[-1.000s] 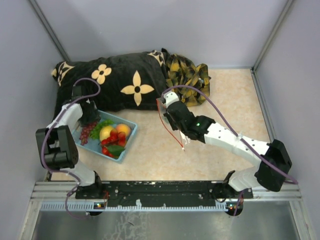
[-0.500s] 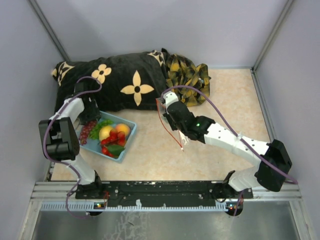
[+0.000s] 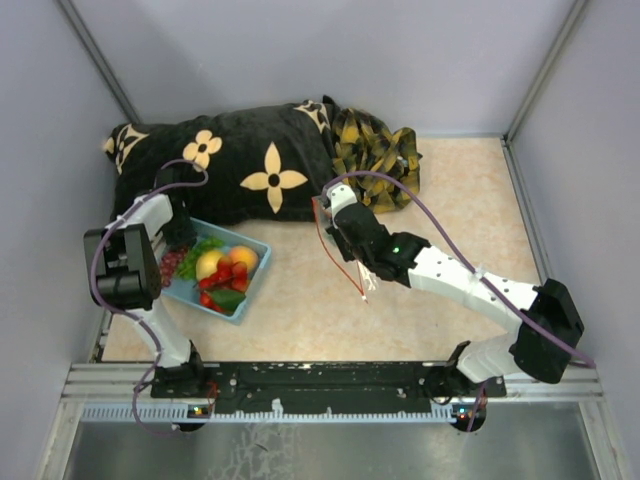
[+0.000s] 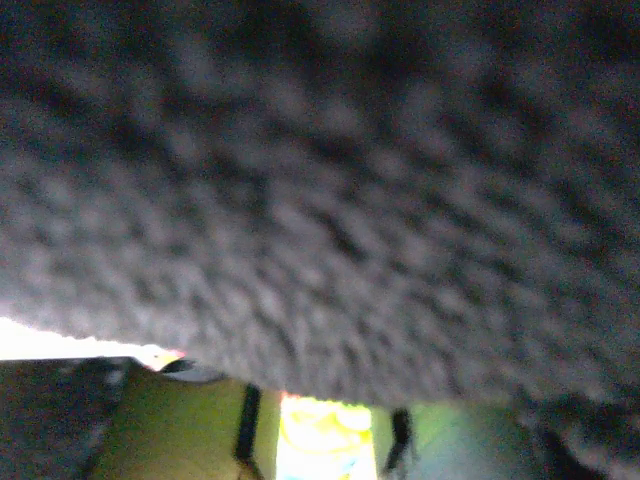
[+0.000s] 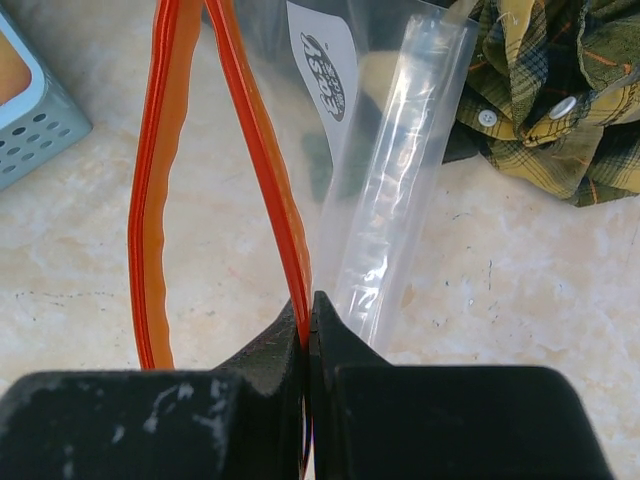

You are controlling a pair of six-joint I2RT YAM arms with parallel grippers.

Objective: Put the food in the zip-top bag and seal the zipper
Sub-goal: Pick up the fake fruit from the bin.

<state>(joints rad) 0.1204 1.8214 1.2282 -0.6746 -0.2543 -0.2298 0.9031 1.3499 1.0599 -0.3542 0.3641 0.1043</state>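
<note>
Food (image 3: 222,270) heaped in basket (image 5: 38,112), just right of left fingers (image 3: 179,229), well left of right fingers (image 5: 308,300). Bag (image 5: 390,200) stretches ahead of right fingers, mouth open, zipper (image 5: 150,230) strands apart in loop, tabletop (image 5: 520,280) beneath. Right fingers closed, pinching one zipper strand partway along. Left fingers at basket's far-left edge, against black cloth (image 3: 240,170). Left wrist view mostly cloth blur, so cannot tell if open or closed. Plaid shirt (image 5: 540,80) ahead-right of right fingers.
</note>
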